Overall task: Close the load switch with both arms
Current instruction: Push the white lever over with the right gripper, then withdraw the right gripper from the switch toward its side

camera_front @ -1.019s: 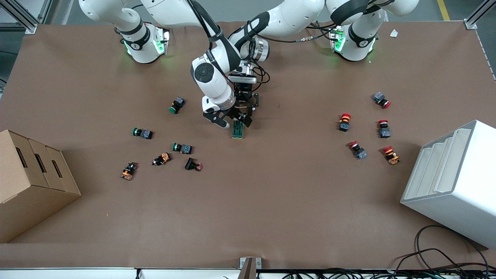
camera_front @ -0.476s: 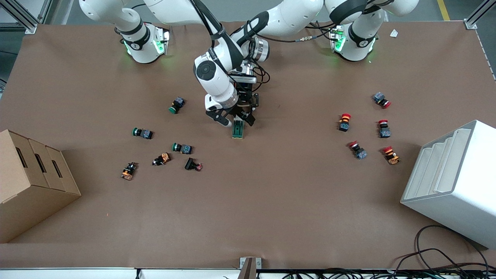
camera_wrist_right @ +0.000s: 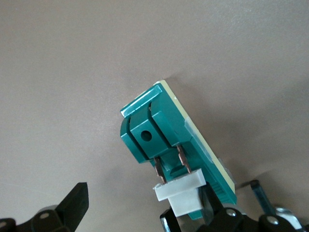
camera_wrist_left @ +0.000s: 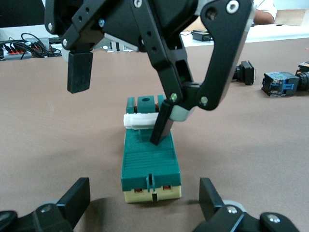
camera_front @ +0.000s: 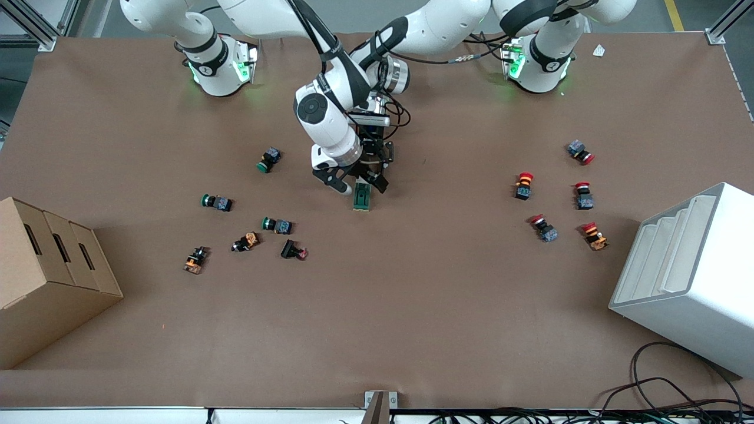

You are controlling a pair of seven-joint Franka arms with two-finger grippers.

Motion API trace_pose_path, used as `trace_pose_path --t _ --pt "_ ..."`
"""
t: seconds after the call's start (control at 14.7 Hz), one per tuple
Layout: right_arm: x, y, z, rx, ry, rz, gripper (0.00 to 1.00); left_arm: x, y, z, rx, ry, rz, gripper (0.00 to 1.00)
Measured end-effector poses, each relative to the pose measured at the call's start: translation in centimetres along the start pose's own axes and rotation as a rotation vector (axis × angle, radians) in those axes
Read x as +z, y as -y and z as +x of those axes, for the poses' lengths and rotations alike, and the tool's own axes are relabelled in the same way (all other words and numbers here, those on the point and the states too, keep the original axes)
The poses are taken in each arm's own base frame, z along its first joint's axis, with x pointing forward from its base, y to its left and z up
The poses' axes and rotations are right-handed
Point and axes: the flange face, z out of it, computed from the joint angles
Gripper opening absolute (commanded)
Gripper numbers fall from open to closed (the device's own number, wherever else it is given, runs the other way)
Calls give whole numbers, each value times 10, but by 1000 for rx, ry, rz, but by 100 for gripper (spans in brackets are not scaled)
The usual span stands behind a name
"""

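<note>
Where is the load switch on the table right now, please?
The load switch lies flat near the table's middle, under the right gripper and left gripper; the nearest green push button sits toward the right arm's end.

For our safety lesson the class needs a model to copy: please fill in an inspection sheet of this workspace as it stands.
Surface: brown table, flat; white scrap near the left arm's base.
Job's things: switch lies mid-table, white handle across it.
Clutter: green buttons toward the right arm's end, red buttons toward the left arm's; cardboard box; white bin.
Claws: left claw open, astride the switch's end; right claw open, one finger at the handle.
Cables: loose bundle at the table's edge nearest the camera.
Surroundings: metal frame posts at the corners.
</note>
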Motion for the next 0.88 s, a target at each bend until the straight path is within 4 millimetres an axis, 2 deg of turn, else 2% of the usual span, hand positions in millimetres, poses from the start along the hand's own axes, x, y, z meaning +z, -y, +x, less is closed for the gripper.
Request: trace_pose_path --t 0.14,0.27,0.48,0.88 --pt "-5 5 4 16 6 4 100 0 0 0 1 -1 0 99" --pt "-15 19 19 29 -17 53 100 0 0 -1 3 -4 0 99" --pt "-19 30 41 47 -32 80 100 -1 0 -1 4 -7 0 99" --pt "-8 41 45 45 -36 87 100 -2 0 -4 12 -20 4 99"
